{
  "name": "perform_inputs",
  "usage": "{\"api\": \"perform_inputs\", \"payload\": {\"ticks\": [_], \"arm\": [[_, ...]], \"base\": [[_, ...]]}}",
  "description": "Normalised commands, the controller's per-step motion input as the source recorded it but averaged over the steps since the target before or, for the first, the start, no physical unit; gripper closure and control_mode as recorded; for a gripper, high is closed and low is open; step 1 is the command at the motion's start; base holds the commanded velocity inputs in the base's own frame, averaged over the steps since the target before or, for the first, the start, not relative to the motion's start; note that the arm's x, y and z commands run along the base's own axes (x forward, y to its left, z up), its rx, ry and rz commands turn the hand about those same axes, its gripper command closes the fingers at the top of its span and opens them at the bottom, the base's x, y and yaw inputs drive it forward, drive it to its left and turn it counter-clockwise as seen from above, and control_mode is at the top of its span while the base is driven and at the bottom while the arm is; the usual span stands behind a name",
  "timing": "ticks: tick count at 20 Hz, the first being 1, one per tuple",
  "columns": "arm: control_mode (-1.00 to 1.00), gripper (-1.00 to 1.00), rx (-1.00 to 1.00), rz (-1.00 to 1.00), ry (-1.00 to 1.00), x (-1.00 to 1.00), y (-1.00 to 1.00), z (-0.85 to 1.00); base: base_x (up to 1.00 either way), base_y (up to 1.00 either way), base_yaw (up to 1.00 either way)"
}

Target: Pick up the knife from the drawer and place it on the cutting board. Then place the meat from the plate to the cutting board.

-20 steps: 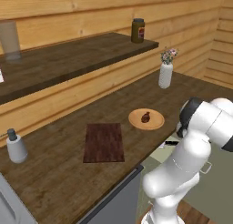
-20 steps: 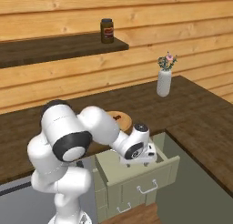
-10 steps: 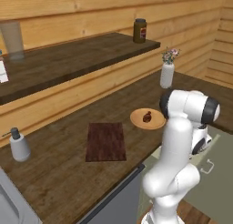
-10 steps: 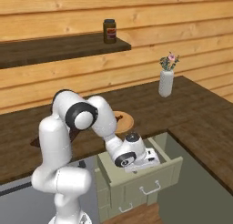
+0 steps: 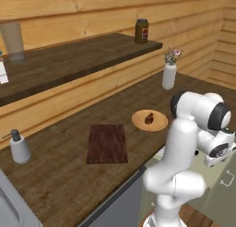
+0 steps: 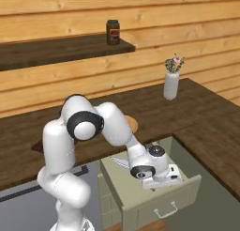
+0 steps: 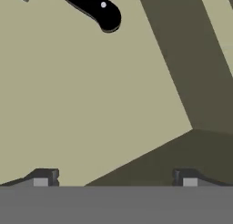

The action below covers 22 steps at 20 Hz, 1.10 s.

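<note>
Black knife [image 7: 93, 7] handle on pale drawer [image 7: 91, 100] floor, beyond end effector [image 7: 115, 177]; end effector open, empty, inside drawer. Meat [image 5: 149, 118] on plate [image 5: 138, 121]; cutting board [image 5: 107, 143] beside, on table [image 5: 60, 175].

Lit evenly and softly throughout, without glare. Rendered slightly soft and low in detail in both base views. Faint shade cast under the shelf [image 5: 87, 60] and beneath the arm onto the drawer [image 6: 159, 197]. In the hand view, crisp edges, with the drawer walls darker than the drawer floor.
</note>
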Motion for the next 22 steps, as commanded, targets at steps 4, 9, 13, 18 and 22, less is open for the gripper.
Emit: {"api": "perform_inputs", "payload": {"ticks": [4, 9, 13, 18, 22], "arm": [[-1.00, -1.00, 0.23, 0.07, 0.00, -0.99, -0.92, 0.16], [-1.00, -1.00, 0.09, 0.09, 0.03, -0.22, -0.16, 0.47], [-1.00, -1.00, 0.00, 0.06, 0.14, 0.52, 0.45, 0.77], [-1.00, -1.00, -0.01, 0.03, 0.11, 0.76, 0.81, 0.38], [-1.00, -1.00, -0.06, 0.06, 0.00, 0.33, 0.68, -0.01]], "base": [[0.00, 0.00, 0.00], [0.00, 0.00, 0.00], [0.00, 0.00, 0.00], [0.00, 0.00, 0.00], [0.00, 0.00, 0.00]]}}
